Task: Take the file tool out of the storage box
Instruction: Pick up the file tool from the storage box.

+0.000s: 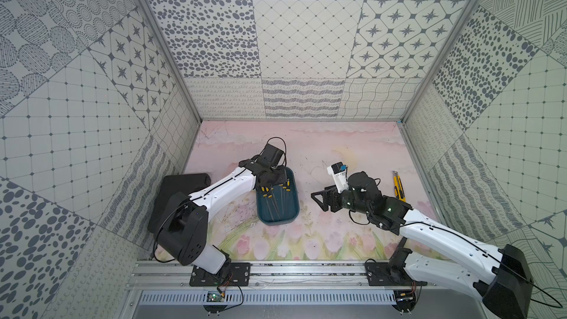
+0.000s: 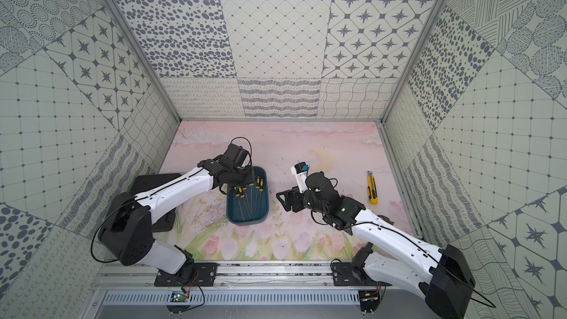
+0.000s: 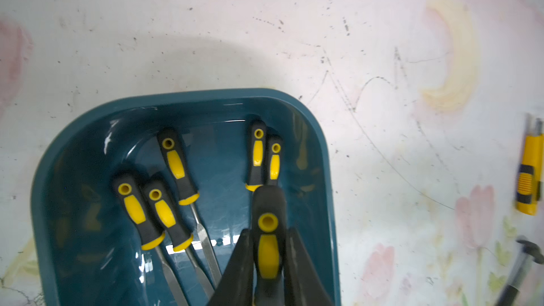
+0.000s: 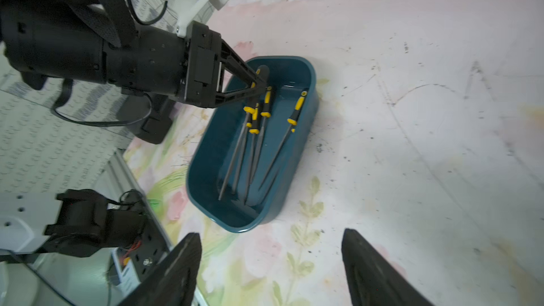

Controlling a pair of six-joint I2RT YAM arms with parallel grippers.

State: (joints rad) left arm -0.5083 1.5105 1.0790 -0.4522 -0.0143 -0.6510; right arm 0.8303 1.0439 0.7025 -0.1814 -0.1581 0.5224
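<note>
The left gripper (image 3: 268, 232) is clamped on the file tool (image 3: 268, 201), with its two black fingers (image 3: 240, 266) pressed against either side of the handle. The handle is black rubber with a long yellow inlay down the middle. A yellow-ringed hole marks the butt, which pokes out just past the fingertips. In the left wrist view the fingers hide the blade.

The storage box (image 3: 188, 95) sits directly beneath this gripper. It is a shallow, glossy dark teal tub with rounded corners and a raised rim. Five other files (image 3: 166, 213) lie on its floor, with the same black-and-yellow handles and thin grey blades that run back under the gripper. Two lie side by side just ahead of the fingertips, and three lie off to one side.

In the right wrist view the held handle sits at about rim height, above the others. I cannot tell whether its blade tip touches the box floor.

The right gripper (image 4: 271, 233) has its fingers spread wide with nothing between them. The box lies ahead of its fingertips, apart from them.

In a top view, a yellow utility knife (image 1: 399, 187) lies on the table (image 1: 306, 154) behind the right gripper, away from the box. A flat black case (image 1: 184, 182) lies behind the left gripper, beside that arm.
</note>
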